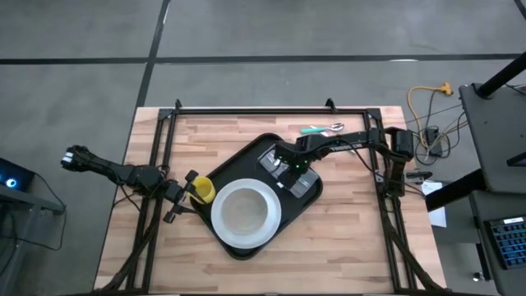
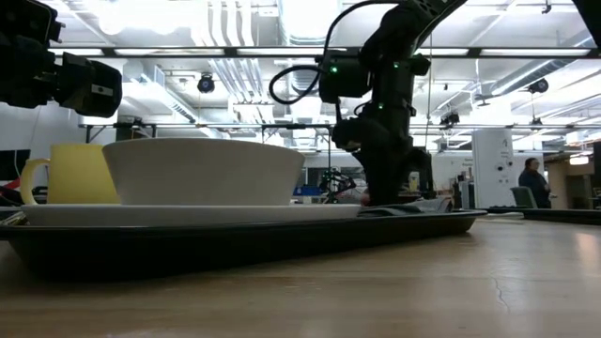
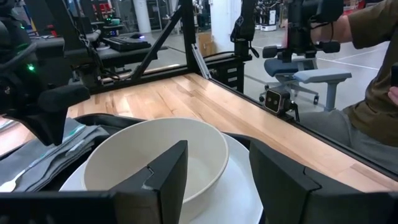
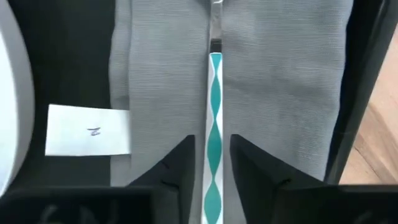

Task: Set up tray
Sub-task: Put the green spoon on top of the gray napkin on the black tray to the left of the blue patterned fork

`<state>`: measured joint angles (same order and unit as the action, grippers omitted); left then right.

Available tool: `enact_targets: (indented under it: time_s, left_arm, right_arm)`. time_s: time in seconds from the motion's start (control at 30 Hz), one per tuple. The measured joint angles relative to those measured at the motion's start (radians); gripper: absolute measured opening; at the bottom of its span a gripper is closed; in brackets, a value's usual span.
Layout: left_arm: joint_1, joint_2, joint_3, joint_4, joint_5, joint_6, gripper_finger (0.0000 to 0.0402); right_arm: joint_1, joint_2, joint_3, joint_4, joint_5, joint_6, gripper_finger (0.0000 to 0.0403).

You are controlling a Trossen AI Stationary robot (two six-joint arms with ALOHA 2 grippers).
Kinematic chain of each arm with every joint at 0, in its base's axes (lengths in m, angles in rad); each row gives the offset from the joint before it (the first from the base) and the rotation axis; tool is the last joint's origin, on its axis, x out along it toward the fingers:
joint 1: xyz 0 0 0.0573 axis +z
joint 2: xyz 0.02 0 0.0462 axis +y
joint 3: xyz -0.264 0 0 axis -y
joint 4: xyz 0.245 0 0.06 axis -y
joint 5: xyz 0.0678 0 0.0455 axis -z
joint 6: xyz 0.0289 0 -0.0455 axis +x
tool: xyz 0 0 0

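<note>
The black tray (image 1: 302, 200) lies slantwise in the middle of the table. On it sits a white plate (image 1: 261, 237) with a white bowl (image 1: 243, 212) in it. A yellow cup (image 1: 202, 191) stands at the tray's left corner. A folded grey napkin (image 4: 280, 93) lies on the tray's right part, with a teal-and-white-handled utensil (image 4: 213, 155) on top of it. My right gripper (image 4: 212, 163) points straight down over that handle, open, one finger on either side with a thin gap. My left gripper (image 3: 214, 180) waits open beside the cup, facing the bowl (image 3: 155, 155).
A second teal-handled utensil (image 1: 316, 129) lies on the wood near the table's far edge. A white label (image 4: 87, 130) lies on the tray beside the napkin. Dark frame rails (image 1: 246, 109) border the table. A person (image 3: 373, 74) sits beyond the table's edge.
</note>
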<state>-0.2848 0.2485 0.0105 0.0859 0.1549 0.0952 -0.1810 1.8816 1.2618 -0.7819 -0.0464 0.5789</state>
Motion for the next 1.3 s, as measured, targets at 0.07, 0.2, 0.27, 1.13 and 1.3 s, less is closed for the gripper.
enact_targets:
  time_s: [0.07,0.2,0.27,1.13,1.3]
  left_arm:
    - [0.0,0.0,0.0,0.0,0.0,0.0,0.0159]
    - [0.0,0.0,0.0,0.0,0.0,0.0,0.0159]
    - [0.0,0.0,0.0,0.0,0.0,0.0,0.0159]
    - [0.0,0.002,0.0,0.0,0.0,0.0,0.0159]
    - [0.0,0.002,0.0,0.0,0.0,0.0,0.0159]
  right_arm:
    - [0.0,0.0,0.013,-0.015,-0.002,0.0,0.0116]
    - [0.0,-0.002,0.051,-0.076,-0.003,-0.01,0.0146]
    - [0.0,-0.006,0.072,-0.115,-0.003,-0.017,0.0158]
    - [-0.169,-0.222,0.123,-0.337,0.099,-0.251,0.0183]
    - [-0.247,-0.262,0.091,-0.329,0.101,-0.328,0.0183]
